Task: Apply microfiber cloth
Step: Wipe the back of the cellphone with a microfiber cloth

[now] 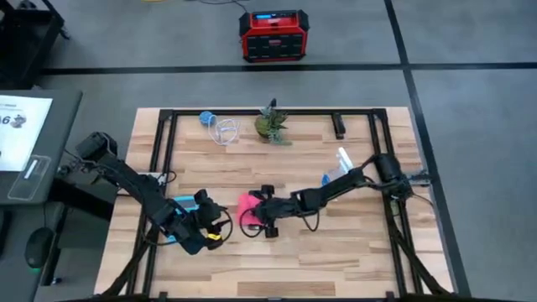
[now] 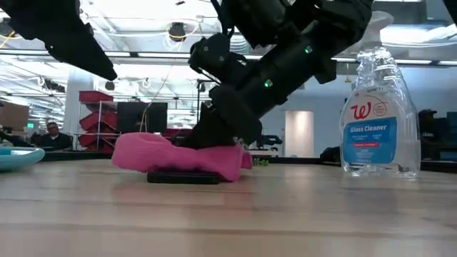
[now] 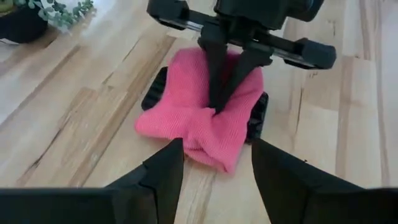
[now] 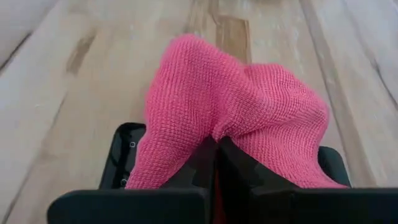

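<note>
The pink microfiber cloth [image 1: 247,205] lies bunched over a black phone [image 2: 182,176] that sits flat on the wooden table, near its middle. My right gripper [image 3: 217,109] reaches in from the table's right and is shut on the cloth. The phone's dark ends [image 4: 124,149] stick out on both sides of the cloth. My left gripper [image 3: 217,144] hovers just left of the cloth. It is open, with nothing between its fingers, and points at the cloth. My right gripper pinches a raised fold in the middle of the cloth [image 4: 214,134] between its two fingers. The fingers [image 3: 214,74] point down at a slant from the table's right. The cloth puckers toward the pinch, and its edges rest on the phone and the table [image 2: 128,160].
A light blue dish [image 1: 180,214] lies under my left arm. A glass cleaner bottle [image 2: 378,114] stands right of the cloth, beside my right arm. A small plant [image 1: 273,124] and a blue ball with a white cord [image 1: 214,124] sit at the far edge.
</note>
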